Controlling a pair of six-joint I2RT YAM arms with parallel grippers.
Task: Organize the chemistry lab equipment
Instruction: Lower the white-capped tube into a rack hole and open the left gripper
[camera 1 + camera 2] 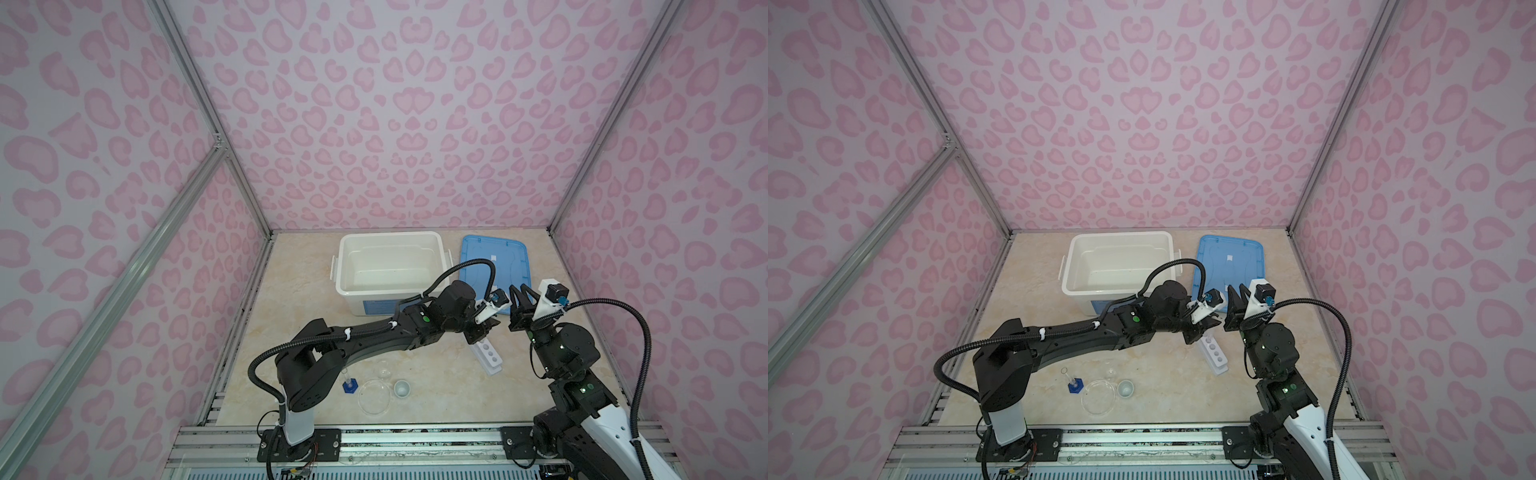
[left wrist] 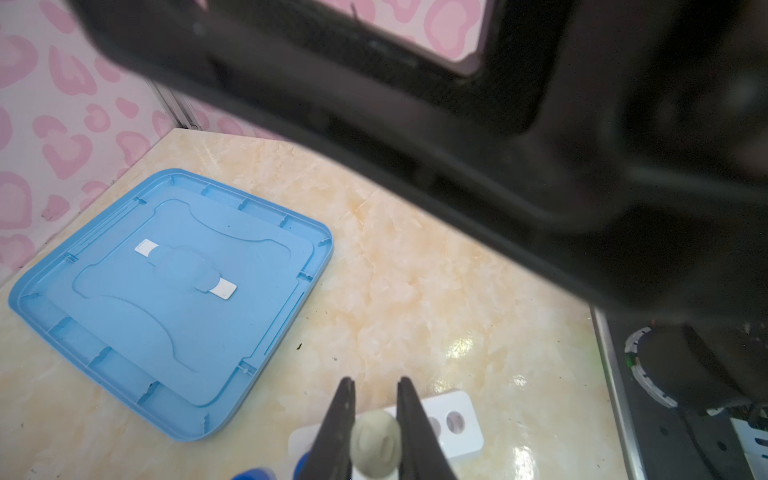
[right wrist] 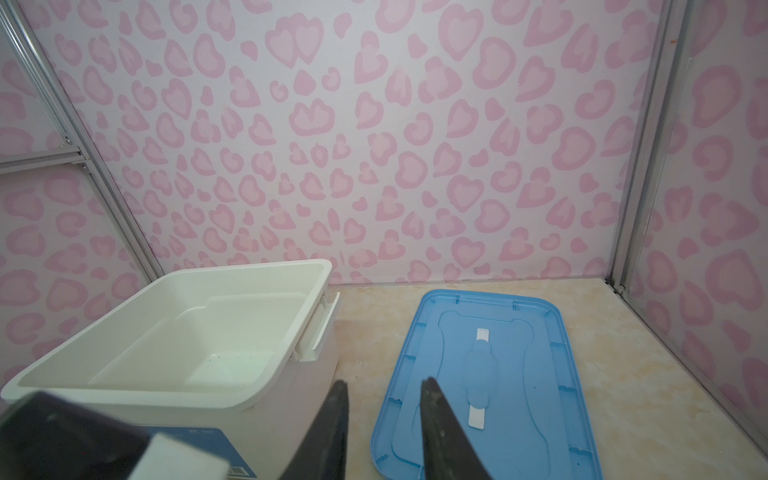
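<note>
left hand on a tube at the rack, right hand idle

left hand (image 2: 376, 381) is pinched almost closed on a tube (image 2: 376, 442), gripping its pale cap, right over the rack (image 2: 468, 436). can't tell whether the tube's tip is in a hole or just above one. blue caps (image 2: 254, 473) show at the frame edge beside the hand; can't tell if those are seated.

handling, my read: the tube is light, thin-walled and slick on the body, so the cap is the right hold. squeeze lightly and keep it plumb or it binds on the hole rim. the rack looks light too and could skid or tip if the tube drags sideways.

right hand (image 3: 384, 384) is part open with nothing between the jaws, raised, facing the bin (image 3: 178, 328) and lid (image 3: 490, 374).

in both top views the rack lies mid desk (image 1: 436, 399), under the left hand. cylinder (image 1: 349, 384), dish (image 1: 374, 398) and cup (image 1: 402, 388) cluster near the front, well apart from the rack. the cylinder looks top-heavy, so grab it low on the stem. the dish looks brittle, so take it by the rim.
</note>
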